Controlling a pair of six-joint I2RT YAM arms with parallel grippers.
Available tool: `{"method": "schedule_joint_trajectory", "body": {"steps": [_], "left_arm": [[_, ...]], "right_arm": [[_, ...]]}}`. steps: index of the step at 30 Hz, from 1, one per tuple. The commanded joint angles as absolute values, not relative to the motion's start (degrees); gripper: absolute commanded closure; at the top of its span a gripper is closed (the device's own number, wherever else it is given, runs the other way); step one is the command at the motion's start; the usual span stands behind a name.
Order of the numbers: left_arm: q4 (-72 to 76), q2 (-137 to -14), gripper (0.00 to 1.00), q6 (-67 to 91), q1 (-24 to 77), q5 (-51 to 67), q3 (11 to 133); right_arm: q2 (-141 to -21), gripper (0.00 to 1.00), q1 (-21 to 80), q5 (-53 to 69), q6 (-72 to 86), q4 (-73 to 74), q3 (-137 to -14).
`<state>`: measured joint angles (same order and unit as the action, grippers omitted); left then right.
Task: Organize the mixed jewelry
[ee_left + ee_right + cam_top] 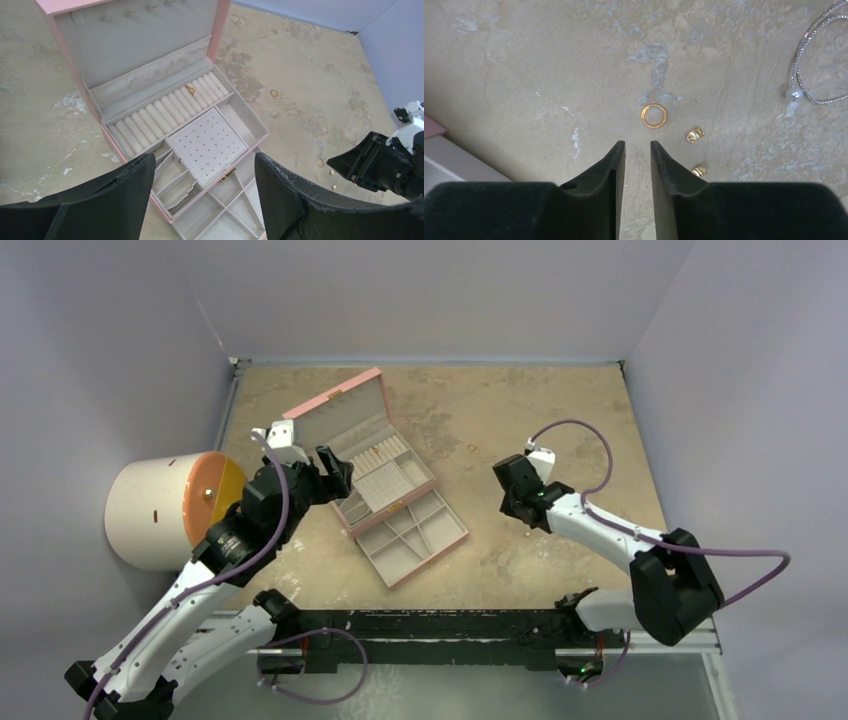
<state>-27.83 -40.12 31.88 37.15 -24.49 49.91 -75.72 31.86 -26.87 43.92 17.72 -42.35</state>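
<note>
A white tub (150, 510) with an orange end lies at the table's left edge. Next to it, the left gripper (204, 165) hangs by the open pink box (220, 30), jaws spread wide and empty. One gold ring (190, 89) sits in the box's white rolls. A second ring (274, 93) lies on the table right of the box. Toward the right edge, the right gripper (638, 150) holds nothing, with only a thin gap between its jaws. Just past its tips lies a loose ring (654, 115). Two gold bits (695, 134) are beside it, and a silver chain (793, 93) with a pearl is farther right.
</note>
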Motion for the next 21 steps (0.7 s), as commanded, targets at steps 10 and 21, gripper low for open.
{"method": "schedule_joint_trajectory", "body": {"steps": [10, 21], "left_arm": [[-25.4, -39.51, 0.26, 31.64, 36.91, -24.08, 49.76], [-25.14, -39.9, 0.25, 31.55, 36.91, -23.73, 49.83]], "right_arm": [[-80.64, 0.72, 30.78, -30.98, 53.22, 14.64, -39.21], [-79.01, 0.72, 27.75, -30.23, 52.1, 12.75, -38.67]]}}
